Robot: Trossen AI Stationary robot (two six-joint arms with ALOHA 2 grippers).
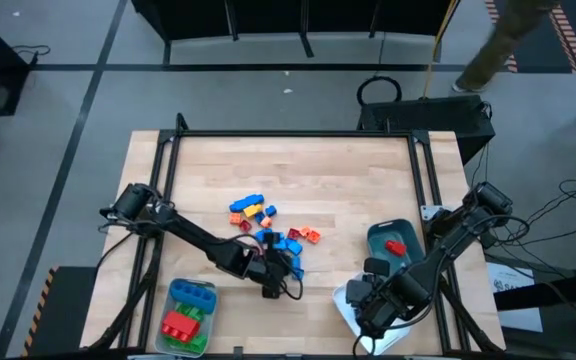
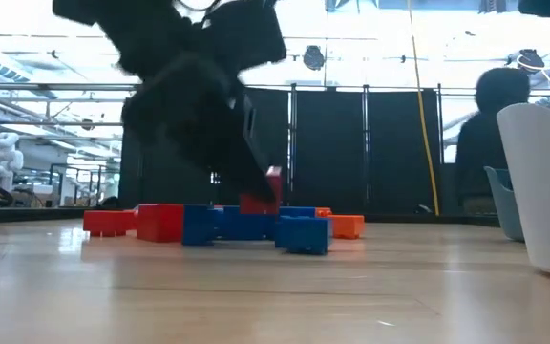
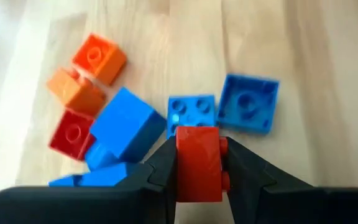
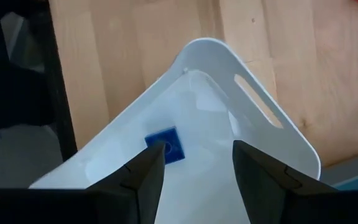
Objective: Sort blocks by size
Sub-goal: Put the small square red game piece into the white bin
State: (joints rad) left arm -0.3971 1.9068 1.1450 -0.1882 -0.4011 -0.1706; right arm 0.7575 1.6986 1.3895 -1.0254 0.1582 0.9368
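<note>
Loose blocks (image 1: 268, 225) in blue, orange and red lie in a cluster at the table's middle. My left gripper (image 1: 273, 265) is at the cluster's near edge, shut on a red block (image 3: 197, 163). In the left wrist view, blue blocks (image 3: 248, 104), two orange ones (image 3: 98, 57) and a small red one (image 3: 72, 133) lie on the wood just beyond it. My right gripper (image 4: 197, 165) hangs open over the white tray (image 4: 272, 124) at the near right. A small blue block (image 4: 166, 146) lies on that tray's floor. My left gripper pinches the red block by two opposite sides (image 3: 180, 168), one finger on each. The fingers slant down toward the cluster from the table's left and near side. In the low view the block (image 2: 273, 182) shows above the blue blocks, which hide its lower end.
A pale tray (image 1: 190, 318) at the near left holds blue, red and green blocks. A teal tray (image 1: 393, 245) with a red block stands behind the white tray (image 1: 353, 310). A black frame runs along the table's edges (image 1: 298, 133). Bare wood lies at the far side.
</note>
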